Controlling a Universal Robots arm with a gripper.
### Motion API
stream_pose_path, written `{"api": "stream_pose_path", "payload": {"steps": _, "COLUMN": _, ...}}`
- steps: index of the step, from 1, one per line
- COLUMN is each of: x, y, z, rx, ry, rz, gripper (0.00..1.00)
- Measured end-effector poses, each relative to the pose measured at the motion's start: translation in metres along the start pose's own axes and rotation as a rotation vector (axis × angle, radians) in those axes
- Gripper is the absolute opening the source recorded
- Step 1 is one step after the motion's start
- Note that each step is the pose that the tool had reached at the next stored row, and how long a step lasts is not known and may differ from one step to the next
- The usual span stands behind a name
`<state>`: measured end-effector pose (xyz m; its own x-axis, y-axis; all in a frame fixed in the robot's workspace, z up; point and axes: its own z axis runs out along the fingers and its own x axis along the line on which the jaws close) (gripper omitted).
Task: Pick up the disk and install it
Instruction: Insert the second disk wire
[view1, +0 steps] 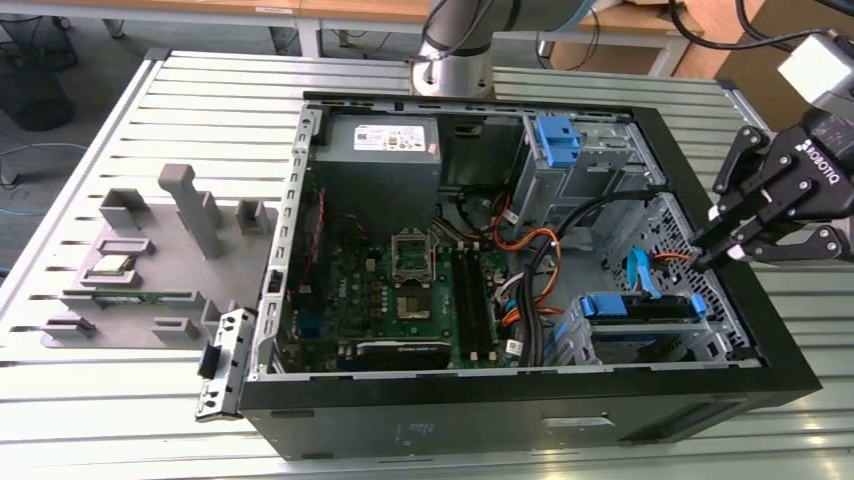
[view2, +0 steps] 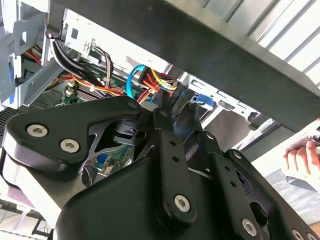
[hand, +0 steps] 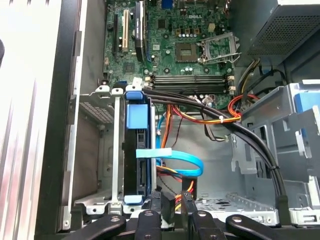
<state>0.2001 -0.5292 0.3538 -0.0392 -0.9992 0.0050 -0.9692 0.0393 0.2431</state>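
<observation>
Open computer case (view1: 747, 330), tool (view1: 707, 255) nearly closed, empty

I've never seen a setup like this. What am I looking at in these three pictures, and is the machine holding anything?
A robot arm works on an open computer case lying on a slatted metal table. The exterior view is taken from off the arm; both wrist views come from cameras riding near its pincer, the black claw at that view's right. Inside are the motherboard, cables and the disk, a drive in a blue bracket, sitting in its cage. The pincer hangs just beside it, fingers slightly apart, holding nothing. A grey parts holder lies on the table.
</observation>
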Motion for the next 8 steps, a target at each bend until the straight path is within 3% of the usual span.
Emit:
{"api": "stream_pose_path", "payload": {"steps": 5, "x": -0.0005, "y": -0.0038, "z": 0.0025, "rx": -0.0076, "ry": 0.0125, "rz": 0.006, "gripper": 0.30}}
{"api": "stream_pose_path", "payload": {"steps": 8, "x": -0.0014, "y": -0.0043, "z": 0.0036, "rx": -0.0109, "ry": 0.0127, "rz": 0.006, "gripper": 0.30}}
